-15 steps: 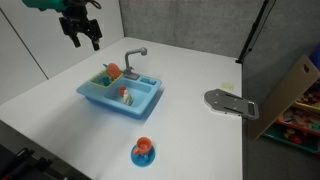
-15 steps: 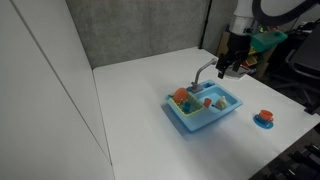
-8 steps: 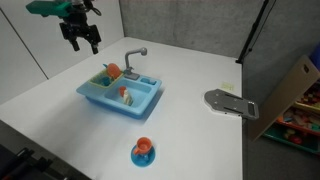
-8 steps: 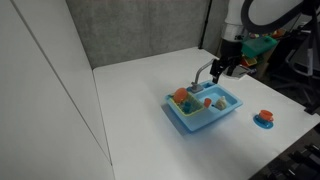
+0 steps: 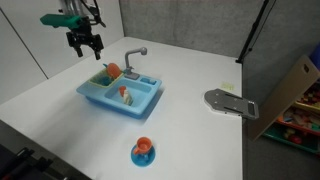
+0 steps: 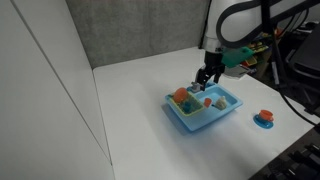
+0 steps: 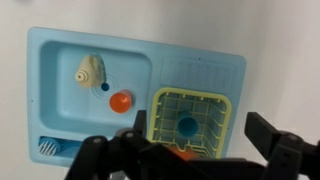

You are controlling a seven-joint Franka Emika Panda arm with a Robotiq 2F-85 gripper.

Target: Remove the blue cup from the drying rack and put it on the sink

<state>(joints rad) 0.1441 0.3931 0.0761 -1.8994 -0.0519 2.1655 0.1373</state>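
Open gripper hangs over the sink, jaws spread wide w/ nothing held. Wrist view: blue cup sits inside the yellow drying rack, approx. at its centre.

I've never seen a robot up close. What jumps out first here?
A light-blue toy sink sits on a white table, and the robot's black hand hovers open above it. In the wrist view, a tiny blue cup sits inside the yellow drying rack.

Gripper, jaws apart, above the far end of the sink; orange-topped toy well apart.
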